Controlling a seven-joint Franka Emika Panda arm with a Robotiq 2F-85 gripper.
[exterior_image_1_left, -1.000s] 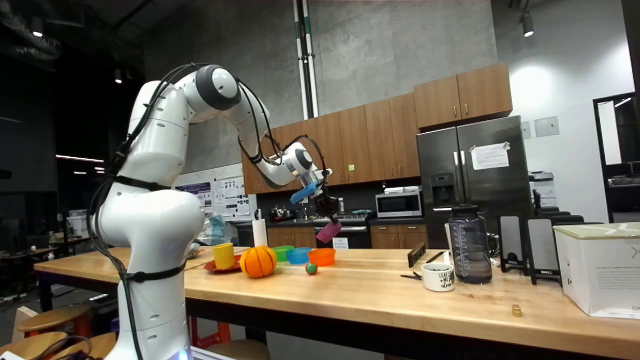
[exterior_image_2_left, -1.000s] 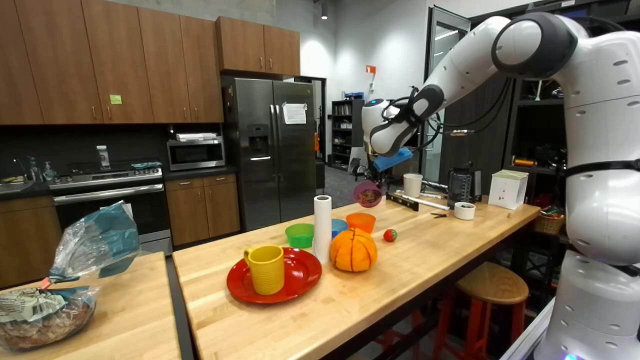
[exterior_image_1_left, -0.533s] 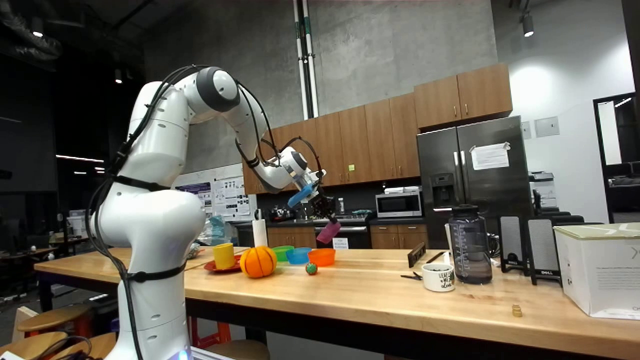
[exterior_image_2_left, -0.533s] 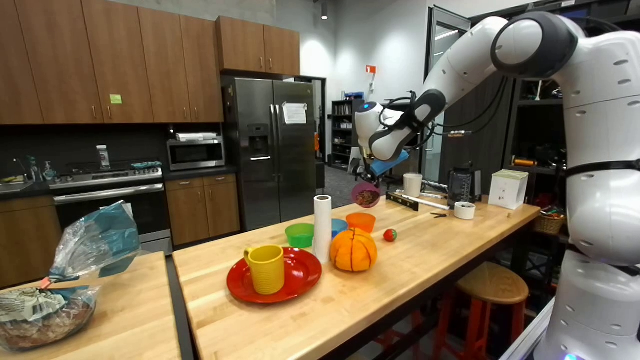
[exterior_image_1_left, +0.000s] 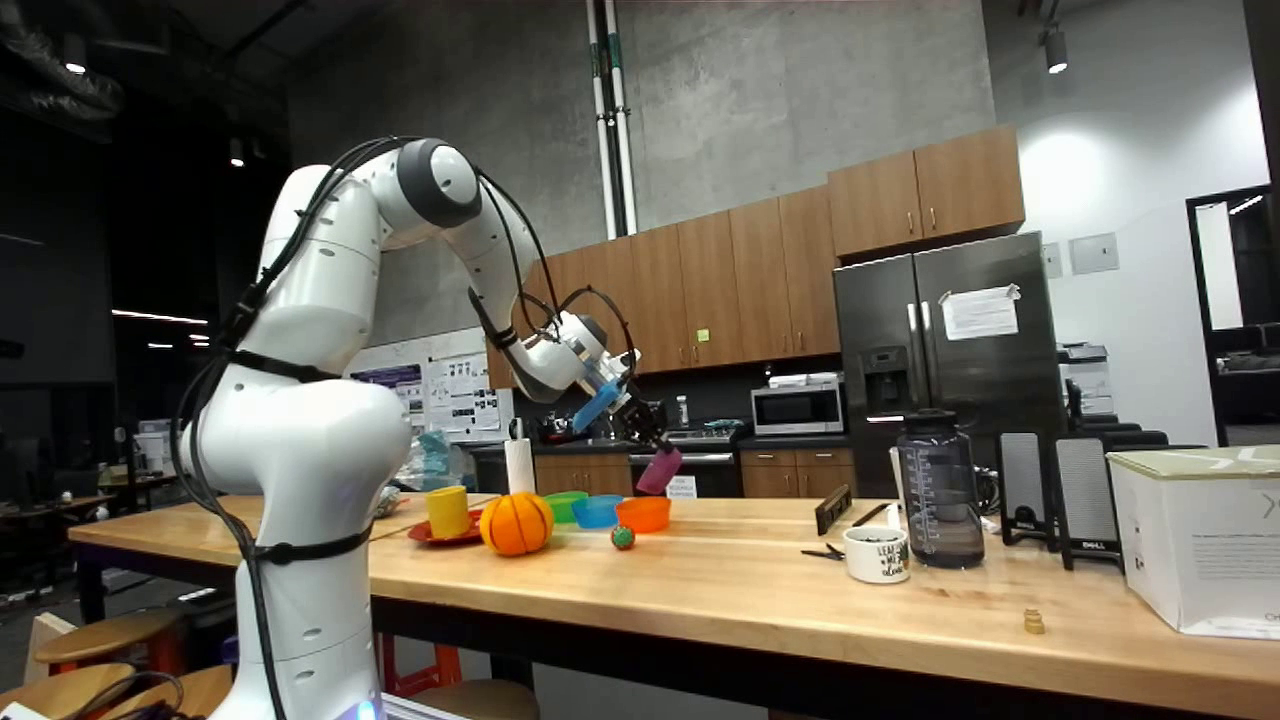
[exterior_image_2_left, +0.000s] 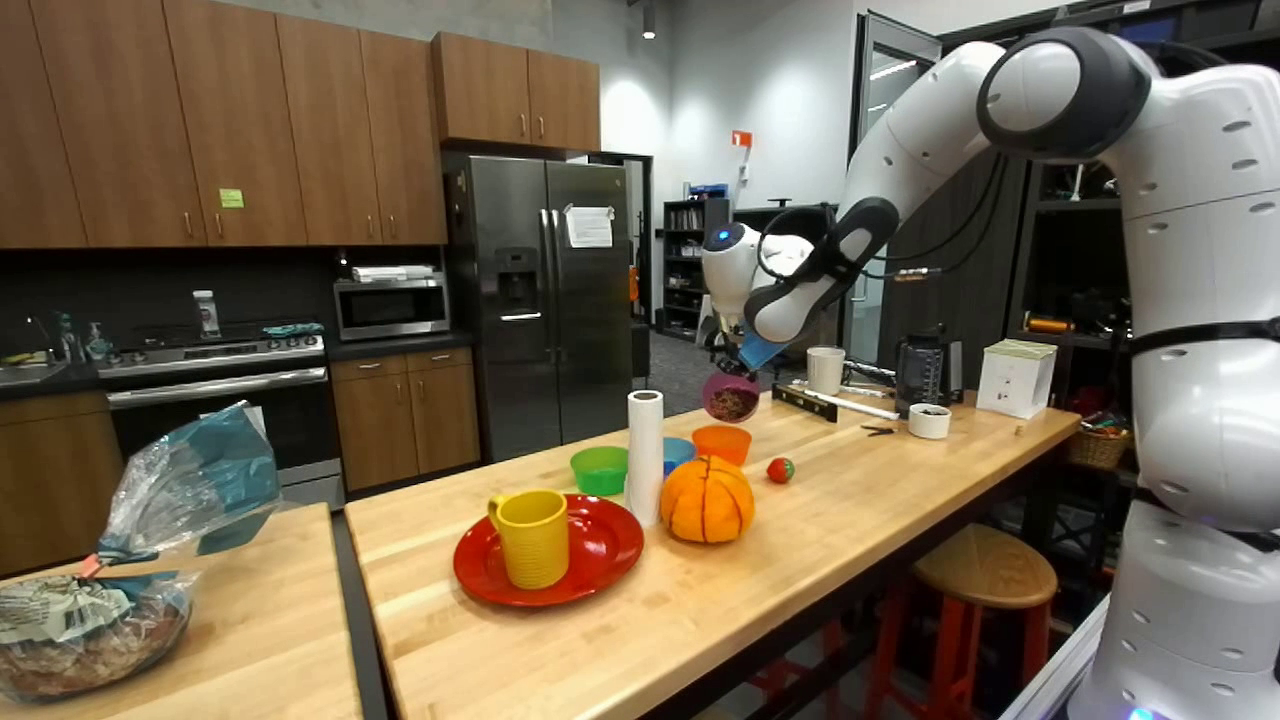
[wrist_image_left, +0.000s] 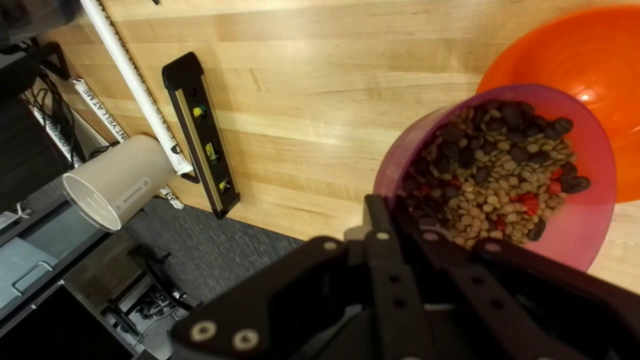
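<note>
- pink bowl (wrist_image_left: 582, 225): we are seeing it in the air, its wall clamped by the gripper (wrist_image_left: 391, 212), which is pinching it from inside and outside.
- in the wrist view it is lying ahead of the gripper and off to the picture's right, so we are judging that its weight is hanging to one side of the grip.
- being round, it is giving us no long axis; we are reading its tilt instead, and in an exterior view its mouth is leaning toward the camera rather than facing straight up.
- its wall is looking thin, translucent and magenta, and a mix (wrist_image_left: 480, 200) of dark beans, pale lentil-like grains and red bits is pooling toward the gripped side.
- just below, the orange bowl (exterior_image_1_left: 643, 516) is sitting on the wooden table (exterior_image_1_left: 740, 570); we are placing the pink one over it in both exterior views, without making out any clear gap or contact.
- next along, we are spotting the blue bowl (exterior_image_1_left: 597, 512) and the green bowl (exterior_image_2_left: 600, 478).
- farther off, a black spirit level (wrist_image_left: 202, 135) is resting near a pale cup (wrist_image_left: 132, 172).
</note>
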